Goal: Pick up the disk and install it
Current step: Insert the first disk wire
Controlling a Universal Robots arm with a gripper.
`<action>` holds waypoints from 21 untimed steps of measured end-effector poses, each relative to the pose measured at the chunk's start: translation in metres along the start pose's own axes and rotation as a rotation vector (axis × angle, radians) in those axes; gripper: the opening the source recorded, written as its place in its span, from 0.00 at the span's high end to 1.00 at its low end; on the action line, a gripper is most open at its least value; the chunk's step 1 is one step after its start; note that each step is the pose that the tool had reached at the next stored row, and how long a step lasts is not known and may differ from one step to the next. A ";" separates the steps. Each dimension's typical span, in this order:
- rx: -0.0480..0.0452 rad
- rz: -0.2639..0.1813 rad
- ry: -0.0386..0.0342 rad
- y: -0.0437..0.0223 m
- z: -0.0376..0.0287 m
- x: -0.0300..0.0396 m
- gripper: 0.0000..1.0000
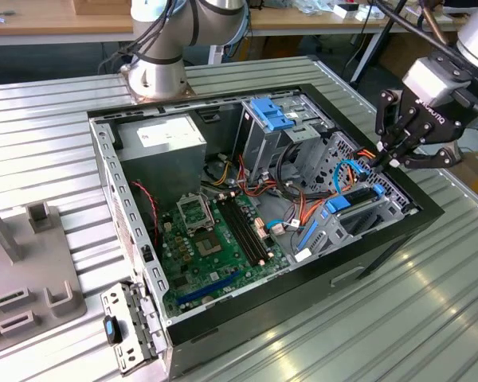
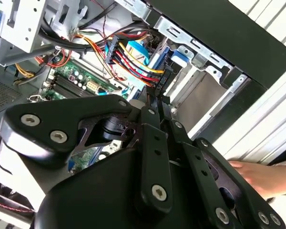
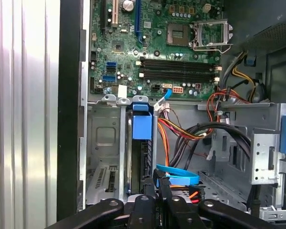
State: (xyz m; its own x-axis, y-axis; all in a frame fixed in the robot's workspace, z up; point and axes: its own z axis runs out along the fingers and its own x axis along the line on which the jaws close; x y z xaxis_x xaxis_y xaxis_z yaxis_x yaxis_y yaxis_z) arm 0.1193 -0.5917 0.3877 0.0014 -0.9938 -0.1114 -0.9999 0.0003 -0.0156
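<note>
The disk, in its bright blue carrier, stands on edge in a slot of the grey drive bay at the case's front wall. In the exterior view its blue carrier shows inside the bay at the case's right end. My gripper hangs over that end of the case, fingers pressed together. In both wrist views the shut fingertips point down at the disk's near end, beside a blue flat cable and a black connector. I cannot tell whether they touch the disk.
The open case holds a green motherboard, a grey power-supply box, a tall cage with a blue latch and loose red, orange and yellow cables. A person's hand rests on the table outside the case. A grey fixture stands at the exterior view's left.
</note>
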 end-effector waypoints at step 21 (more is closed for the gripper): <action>0.0066 0.057 0.0006 0.0108 0.0289 0.0027 0.84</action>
State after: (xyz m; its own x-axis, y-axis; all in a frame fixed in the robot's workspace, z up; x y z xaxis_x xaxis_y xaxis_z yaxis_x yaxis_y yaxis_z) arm 0.1090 -0.5911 0.3586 -0.0557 -0.9922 -0.1117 -0.9982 0.0578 -0.0159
